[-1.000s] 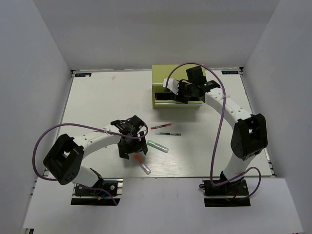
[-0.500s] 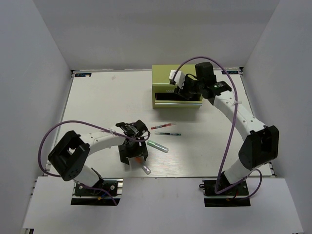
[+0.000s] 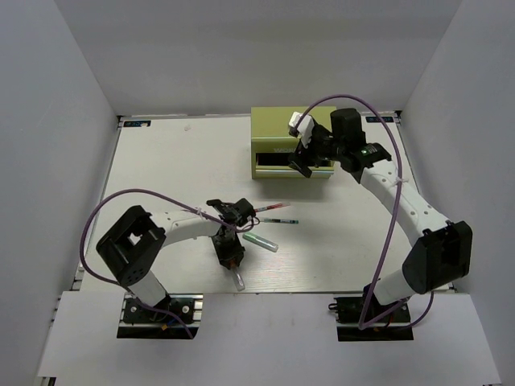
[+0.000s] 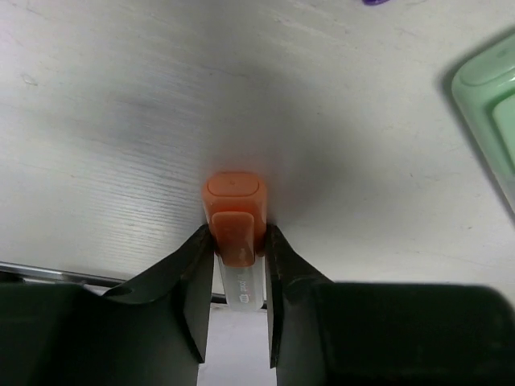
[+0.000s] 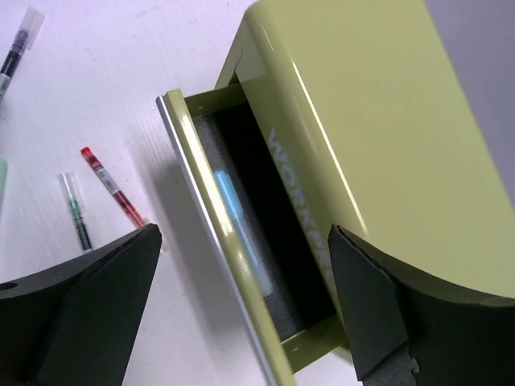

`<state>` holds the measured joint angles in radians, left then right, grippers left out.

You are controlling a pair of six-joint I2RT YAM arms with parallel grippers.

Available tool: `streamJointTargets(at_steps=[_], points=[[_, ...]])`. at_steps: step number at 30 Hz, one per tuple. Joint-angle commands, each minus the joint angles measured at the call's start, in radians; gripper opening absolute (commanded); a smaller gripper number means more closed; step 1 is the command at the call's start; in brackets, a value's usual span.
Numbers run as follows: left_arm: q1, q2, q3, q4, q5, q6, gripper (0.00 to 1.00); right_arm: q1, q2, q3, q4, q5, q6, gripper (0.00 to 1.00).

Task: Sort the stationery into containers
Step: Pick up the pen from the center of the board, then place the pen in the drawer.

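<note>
The left gripper (image 4: 235,238) is closed narrow on the orange-capped marker (image 4: 233,193); we see its two fingers (image 4: 193,273) press the orange cap from both sides. The marker lies low on the white table (image 3: 161,161), near the front edge, and in the top view its pale end sticks out under the gripper toward the arm bases. Just beside it, to the right, lies the green-capped marker (image 3: 260,241), apart from the fingers. The right gripper (image 5: 241,233) hangs above the olive-green chest (image 5: 362,121) at the far side of the table, its fingers spread wide and holding nothing. Under it the upper drawer (image 5: 201,177) is pulled out, and the light-blue marker (image 5: 237,213) lies inside on the dark lining. On the table in front of the chest the red pen (image 5: 113,186) and the green pen (image 5: 76,213) lie close together, not touching. A dark-tipped white pen (image 5: 20,40) shows at the edge of the right wrist view.
</note>
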<state>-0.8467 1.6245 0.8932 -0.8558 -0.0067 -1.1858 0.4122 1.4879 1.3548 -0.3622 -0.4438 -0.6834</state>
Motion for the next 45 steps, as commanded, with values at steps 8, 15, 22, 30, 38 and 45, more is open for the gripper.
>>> streamJointTargets(at_steps=[8, 15, 22, 30, 38, 45], points=[[-0.009, -0.098, 0.044, 0.158, -0.131, 0.158, 0.07, -0.064, -0.188, -0.152, 0.077, 0.088, 0.221, 0.76], [0.008, -0.210, 0.189, 0.412, -0.197, 0.420, 0.00, -0.119, -0.242, -0.221, 0.158, 0.160, 0.323, 0.07], [0.017, -0.118, 0.372, 0.662, -0.370, 0.552, 0.00, -0.154, -0.258, -0.244, 0.174, 0.157, 0.334, 0.03], [0.017, 0.011, 0.477, 0.911, -0.547, 0.392, 0.00, -0.174, -0.291, -0.295, 0.198, 0.163, 0.332, 0.04], [0.017, 0.107, 0.374, 1.280, -0.587, 0.299, 0.00, -0.191, -0.330, -0.341, 0.220, 0.160, 0.331, 0.04], [0.017, 0.176, 0.354, 1.411, -0.608, 0.296, 0.00, -0.216, -0.344, -0.364, 0.229, 0.155, 0.320, 0.04]])
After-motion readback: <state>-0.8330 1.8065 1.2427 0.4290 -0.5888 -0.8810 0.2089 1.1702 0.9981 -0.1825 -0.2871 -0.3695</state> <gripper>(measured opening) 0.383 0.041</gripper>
